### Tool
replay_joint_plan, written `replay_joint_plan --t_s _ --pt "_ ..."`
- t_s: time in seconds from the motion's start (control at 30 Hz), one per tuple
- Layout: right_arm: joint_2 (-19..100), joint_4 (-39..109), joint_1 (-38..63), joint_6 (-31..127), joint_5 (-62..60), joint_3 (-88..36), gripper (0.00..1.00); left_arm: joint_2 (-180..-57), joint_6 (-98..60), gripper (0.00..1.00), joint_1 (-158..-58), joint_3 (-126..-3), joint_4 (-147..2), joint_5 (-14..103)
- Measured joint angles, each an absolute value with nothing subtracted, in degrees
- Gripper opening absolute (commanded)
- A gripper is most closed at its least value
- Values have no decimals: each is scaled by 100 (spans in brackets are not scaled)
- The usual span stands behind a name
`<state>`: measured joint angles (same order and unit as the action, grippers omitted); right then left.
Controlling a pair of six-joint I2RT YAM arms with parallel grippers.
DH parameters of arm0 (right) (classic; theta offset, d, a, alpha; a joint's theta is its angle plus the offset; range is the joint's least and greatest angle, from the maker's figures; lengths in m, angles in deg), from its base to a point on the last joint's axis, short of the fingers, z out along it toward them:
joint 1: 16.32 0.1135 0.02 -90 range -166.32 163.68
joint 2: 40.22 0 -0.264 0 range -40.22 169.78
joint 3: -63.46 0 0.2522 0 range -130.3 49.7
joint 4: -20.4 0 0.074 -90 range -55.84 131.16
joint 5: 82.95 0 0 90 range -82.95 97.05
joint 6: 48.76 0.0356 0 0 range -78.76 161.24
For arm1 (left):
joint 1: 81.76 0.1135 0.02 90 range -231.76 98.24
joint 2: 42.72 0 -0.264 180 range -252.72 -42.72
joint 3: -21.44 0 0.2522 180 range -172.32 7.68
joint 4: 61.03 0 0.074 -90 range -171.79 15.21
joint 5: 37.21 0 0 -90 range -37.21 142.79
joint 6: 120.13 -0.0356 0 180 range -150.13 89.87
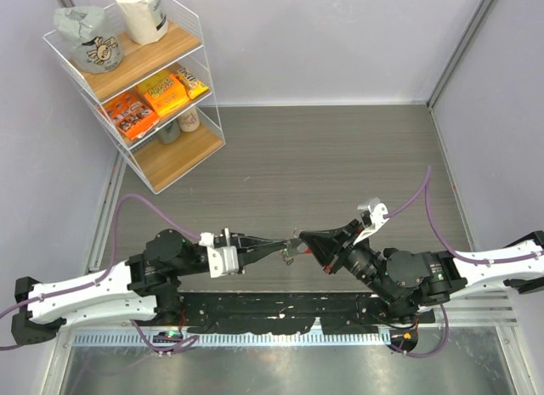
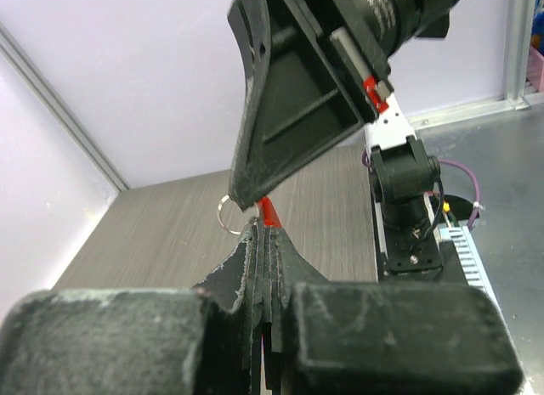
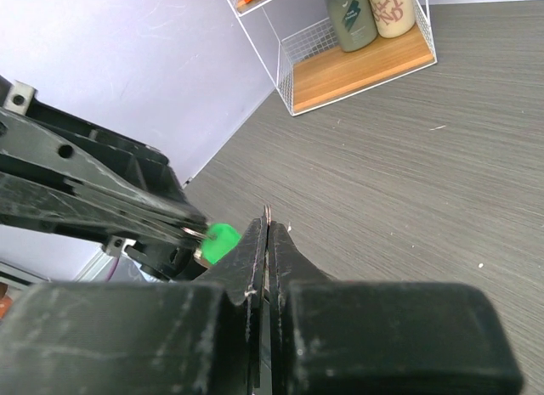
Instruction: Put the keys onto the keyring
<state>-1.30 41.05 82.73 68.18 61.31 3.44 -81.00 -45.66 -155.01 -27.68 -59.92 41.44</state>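
Pinching the stiff, likely slippery red-and-silver metal keyring (image 2: 269, 211), right claw (image 3: 265, 229) was clamped shut; its red arc looked the surest hold.

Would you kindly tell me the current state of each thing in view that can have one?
keyring, lifted off the table, gripped at one place.
left gripper, shut on the green key.
right gripper, shut on the keyring.
green key, in the air at the left gripper's tip; whether it is threaded on cannot be told.
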Motion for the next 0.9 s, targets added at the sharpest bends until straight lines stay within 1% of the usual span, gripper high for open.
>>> replay_joint_plan --t_s 0.33,0.73,0.9 --pt "-211 4108 8273 6816 6085 400 6 -7903 -4726 0 -15527 -3133 -6418 4157" --pt "-207 4105 8273 6809 5844 403 6 -8587 -5301 0 -15593 -3168 -6427 4520" --pt "-281 4105 8273 6811 5844 403 5 -8635 -5491 0 -15682 -3168 -6346 4618"
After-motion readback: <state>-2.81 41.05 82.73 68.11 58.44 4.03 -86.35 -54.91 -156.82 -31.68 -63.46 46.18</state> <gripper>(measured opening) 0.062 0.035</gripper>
